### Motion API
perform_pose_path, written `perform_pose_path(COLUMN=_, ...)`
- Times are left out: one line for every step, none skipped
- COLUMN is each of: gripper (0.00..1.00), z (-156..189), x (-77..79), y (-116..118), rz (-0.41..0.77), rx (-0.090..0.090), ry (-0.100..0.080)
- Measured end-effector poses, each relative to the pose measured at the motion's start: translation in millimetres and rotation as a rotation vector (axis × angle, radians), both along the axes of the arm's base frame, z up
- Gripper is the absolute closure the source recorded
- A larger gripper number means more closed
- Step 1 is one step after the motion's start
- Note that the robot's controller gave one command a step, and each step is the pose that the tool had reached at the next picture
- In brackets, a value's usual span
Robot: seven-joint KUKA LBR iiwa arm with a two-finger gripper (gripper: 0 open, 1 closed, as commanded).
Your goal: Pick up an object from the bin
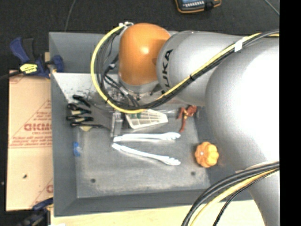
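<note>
My gripper (116,124) reaches down below the orange wrist cover, left of the bin's middle. Its tip hangs just above the left end of a pair of white plastic tongs (146,148), which lie flat across the bin's middle with their arms spread to the right. A white latticed plastic piece (146,119) lies right beside the gripper, partly under the arm. Whether the gripper touches either one is hidden from me.
Black-handled scissors or pliers (78,115) lie by the left wall. A small blue piece (76,149) sits below them. An orange toy pumpkin (207,154) rests at the right, and a small reddish-brown clamp (186,115) above it. The arm covers the bin's back and right.
</note>
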State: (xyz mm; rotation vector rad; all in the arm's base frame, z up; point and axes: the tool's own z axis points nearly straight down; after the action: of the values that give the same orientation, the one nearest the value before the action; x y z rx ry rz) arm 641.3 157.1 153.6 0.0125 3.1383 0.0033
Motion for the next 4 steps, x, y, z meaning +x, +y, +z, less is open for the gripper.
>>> perform_pose_path(gripper=0.00, z=0, x=0.0, y=0, rz=0.000, rx=0.000, ry=0.000)
perform_pose_path(gripper=0.00, z=-58, x=-6.8, y=-22, rz=0.115, rx=-0.002, ry=0.001)
perform_pose_path(gripper=0.00, z=-80, x=-18.3, y=-17, rz=0.236, rx=-0.001, ry=-0.012)
perform_pose_path(gripper=0.00, z=-81, x=-28.9, y=-122, rz=0.025, rx=0.003, ry=-0.008)
